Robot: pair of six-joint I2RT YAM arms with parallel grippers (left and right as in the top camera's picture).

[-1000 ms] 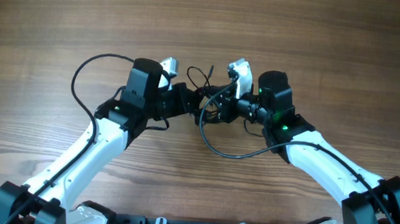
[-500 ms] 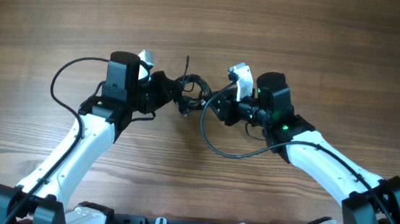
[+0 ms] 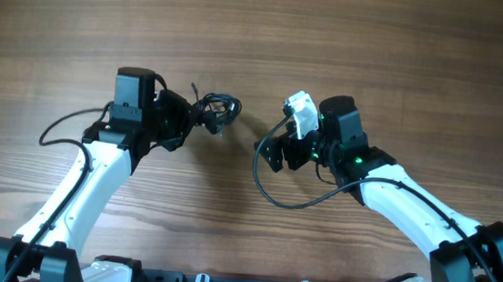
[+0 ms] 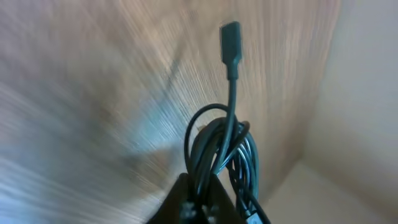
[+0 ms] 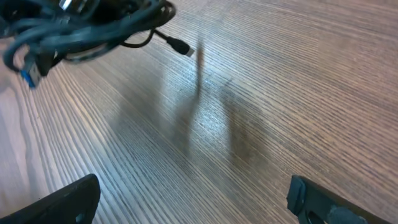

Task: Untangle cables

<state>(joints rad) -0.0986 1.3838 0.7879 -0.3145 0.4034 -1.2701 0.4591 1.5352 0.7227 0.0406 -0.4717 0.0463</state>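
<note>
The cables (image 3: 218, 110) are a small dark bundle of thin looped wires, hanging just off my left gripper (image 3: 191, 117), which is shut on them. In the left wrist view the black fingers (image 4: 186, 202) pinch several strands at the bottom edge. The loops (image 4: 219, 146) rise from there, and one plug tip (image 4: 230, 45) sticks up. My right gripper (image 3: 271, 152) is apart from the bundle, to its right, and open. In the right wrist view its fingers (image 5: 69, 199) stand wide with only bare wood between them. The cables (image 5: 81, 28) hang at upper left, with a plug tip (image 5: 181, 47) pointing right.
The wooden table (image 3: 379, 43) fills the scene. A thicker black arm cable (image 3: 277, 187) loops below the right gripper, and another (image 3: 61, 129) curves beside the left arm. The arm bases sit along the near edge.
My right gripper has opened and let go of the cables. The left arm has moved left with the bundle, so a gap has opened between the two grippers.
</note>
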